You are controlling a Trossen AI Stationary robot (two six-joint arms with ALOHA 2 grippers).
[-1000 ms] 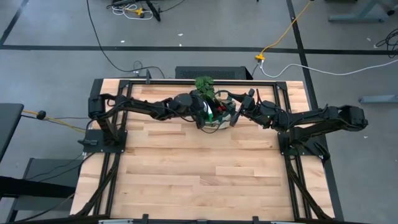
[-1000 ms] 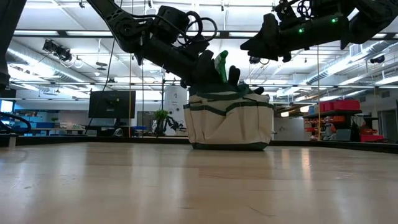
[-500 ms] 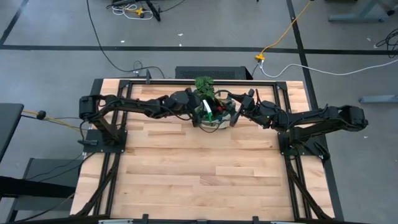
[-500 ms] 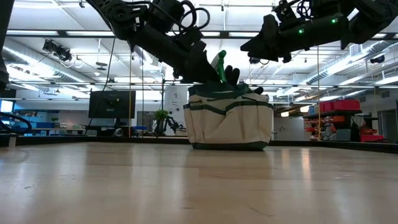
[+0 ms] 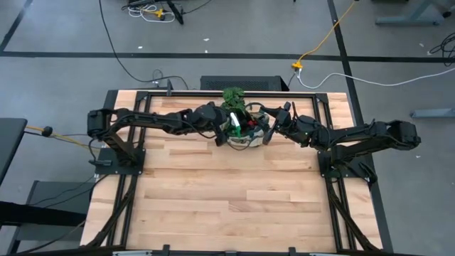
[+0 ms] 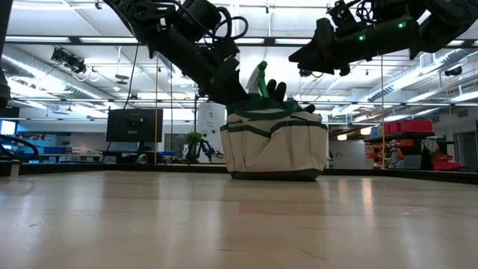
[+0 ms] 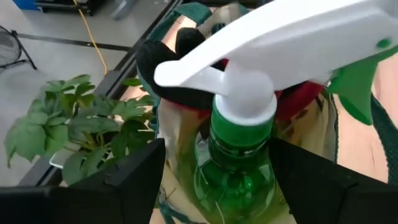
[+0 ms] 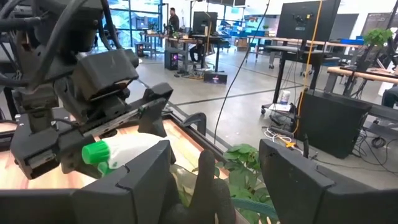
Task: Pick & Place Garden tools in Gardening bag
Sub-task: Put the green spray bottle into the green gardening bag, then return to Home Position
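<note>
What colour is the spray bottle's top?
White, on the green spray bottle; clearest in the left wrist view.

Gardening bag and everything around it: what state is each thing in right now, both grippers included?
gardening bag: upright on the table, top open.
green spray bottle: standing in the bag, white trigger head sticking out above the rim.
red-and-black gloves: in the bag, fingers poking above the rim.
left gripper: open, at the bag's side, fingers either side of the bottle, not gripping.
right gripper: open, empty, above the bag's other side.
</note>
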